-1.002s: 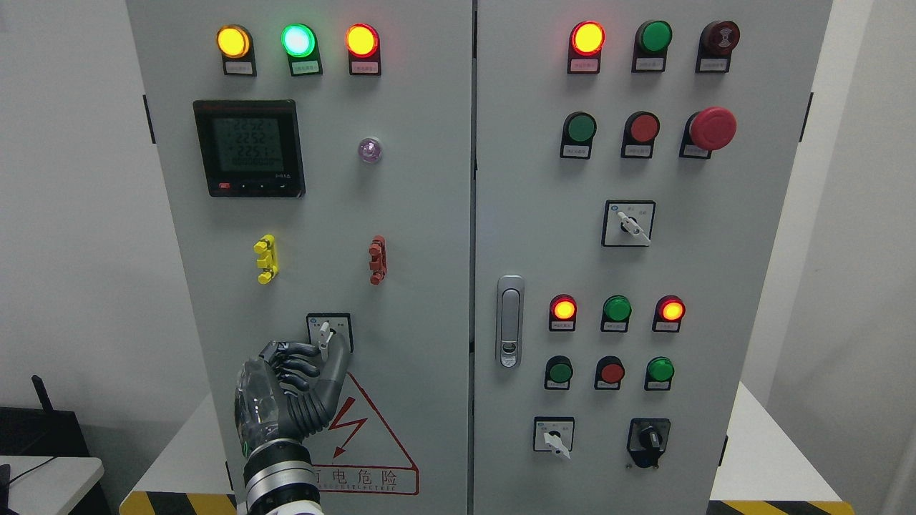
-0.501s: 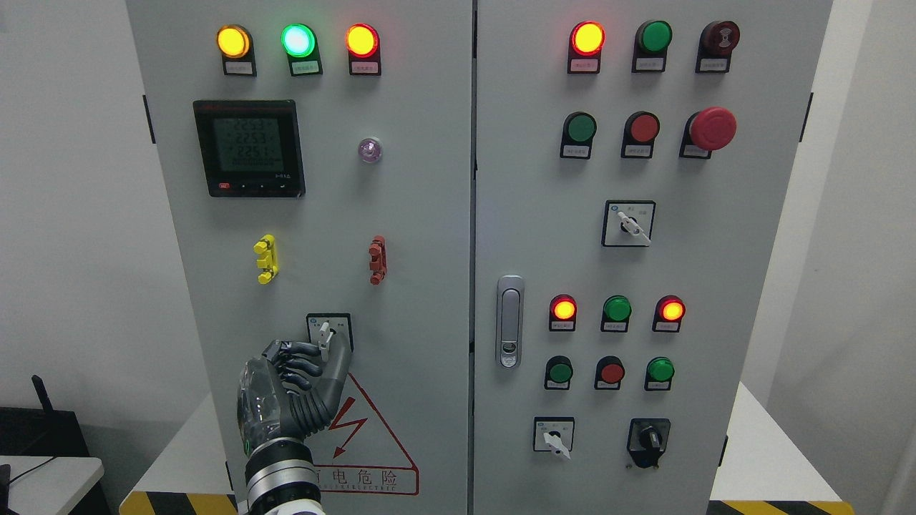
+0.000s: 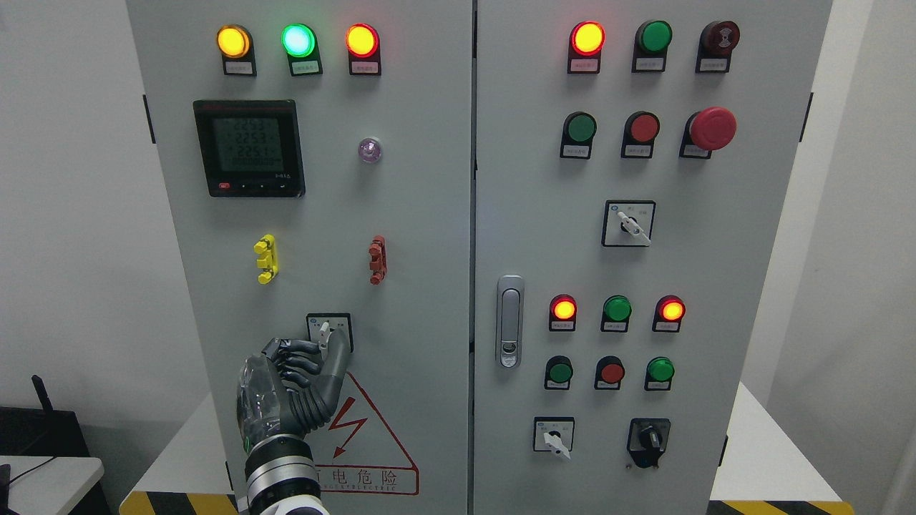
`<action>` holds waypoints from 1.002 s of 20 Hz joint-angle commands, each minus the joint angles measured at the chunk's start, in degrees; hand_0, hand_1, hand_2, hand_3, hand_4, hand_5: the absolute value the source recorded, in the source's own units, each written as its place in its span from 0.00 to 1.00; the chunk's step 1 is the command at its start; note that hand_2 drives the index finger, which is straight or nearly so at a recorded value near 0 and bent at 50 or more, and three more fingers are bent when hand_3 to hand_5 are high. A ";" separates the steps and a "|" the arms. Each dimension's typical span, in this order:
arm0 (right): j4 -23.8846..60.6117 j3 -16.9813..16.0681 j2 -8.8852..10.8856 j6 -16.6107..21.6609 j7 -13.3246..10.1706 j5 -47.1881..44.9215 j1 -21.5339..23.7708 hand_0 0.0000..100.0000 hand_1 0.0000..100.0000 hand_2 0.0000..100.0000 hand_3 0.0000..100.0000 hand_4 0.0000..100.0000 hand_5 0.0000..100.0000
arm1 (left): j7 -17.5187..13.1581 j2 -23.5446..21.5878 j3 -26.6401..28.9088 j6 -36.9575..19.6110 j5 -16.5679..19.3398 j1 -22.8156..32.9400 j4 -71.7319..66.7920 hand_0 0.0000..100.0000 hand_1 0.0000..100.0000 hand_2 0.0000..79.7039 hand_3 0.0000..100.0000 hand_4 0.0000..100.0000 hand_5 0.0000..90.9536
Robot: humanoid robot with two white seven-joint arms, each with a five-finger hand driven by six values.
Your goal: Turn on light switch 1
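Your rotary selector switch (image 3: 325, 330) sits low on the left cabinet door (image 3: 415, 214), just above the red high-voltage warning triangle (image 3: 365, 443). Its white lever points up, tipped a bit to the left. Your left hand (image 3: 300, 372) comes up from the bottom edge and is pinched on that lever: thumb on the right side, curled fingertips (image 3: 309, 348) on the left, touching it. Right hand isn't in view.

Above the switch you've got a yellow clip (image 3: 265, 259) and a red clip (image 3: 377, 260), then the digital meter (image 3: 249, 148) w/ lit display and a small clear lamp (image 3: 369, 150) beside it. Top row: yellow, green, red indicator lamps, all lit. The right door (image 3: 715, 286) carries more lamps, pushbuttons, a red mushroom e-stop (image 3: 711, 129), three more selector switches and a door latch (image 3: 509, 321) near the center seam.
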State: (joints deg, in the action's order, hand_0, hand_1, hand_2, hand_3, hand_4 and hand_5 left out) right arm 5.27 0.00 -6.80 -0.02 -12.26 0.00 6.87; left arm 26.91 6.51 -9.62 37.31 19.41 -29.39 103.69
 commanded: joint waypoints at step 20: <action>0.00 1.32 -0.05 0.02 0.04 0.26 0.07 0.12 0.39 0.00 0.00 0.00 0.00 | -0.02 0.00 -0.04 1.01 0.02 -0.40 -0.33 0.26 0.48 0.70 0.79 0.82 0.82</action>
State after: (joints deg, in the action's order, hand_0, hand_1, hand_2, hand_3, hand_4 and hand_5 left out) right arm 5.27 0.00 -6.80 -0.02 -12.26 0.00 6.88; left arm 26.86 6.51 -9.64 38.15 19.39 -29.73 103.47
